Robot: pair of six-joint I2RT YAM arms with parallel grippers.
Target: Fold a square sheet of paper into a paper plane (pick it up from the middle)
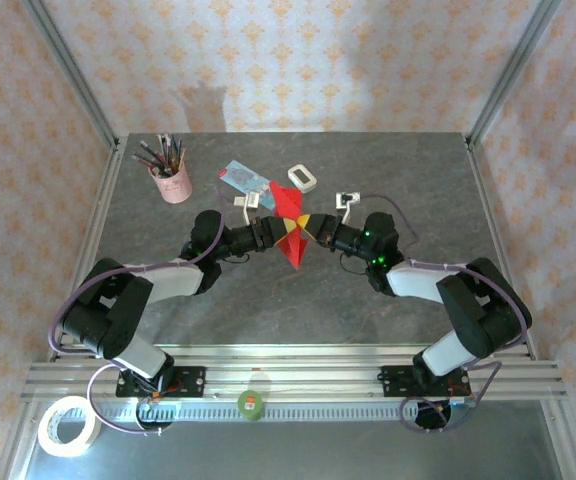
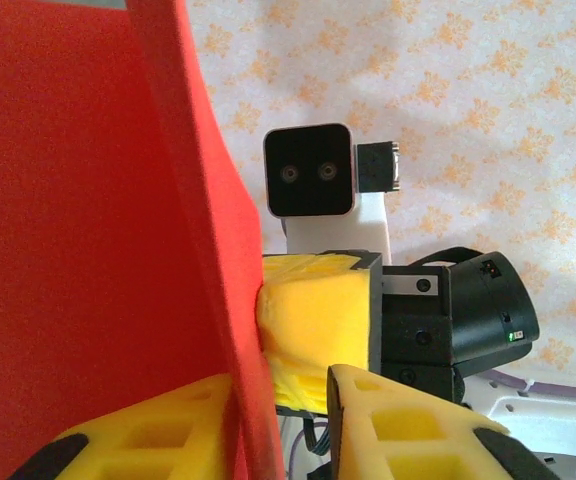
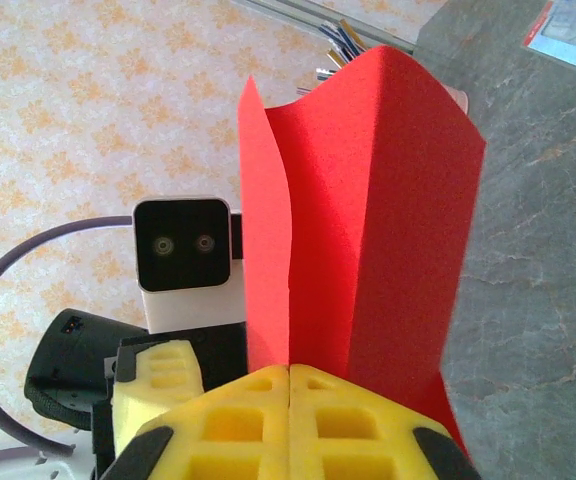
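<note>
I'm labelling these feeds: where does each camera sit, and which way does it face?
Top external: above and behind the bases, looking down on the table; left arm and right arm meet at the red paper.
Left wrist: on the left arm, looking along the left jaws, open either side of the paper, at the right wrist camera.
Right wrist: on the right arm, looking over the right jaws, shut on the paper, at the left wrist camera.
Shared: the wrist views face each other across the paper.

We note the folded sheet of paper over mid-surface, between left tool and right tool. Behind it are a card on the left and a small block on the right. The pen cup is farther left.
</note>
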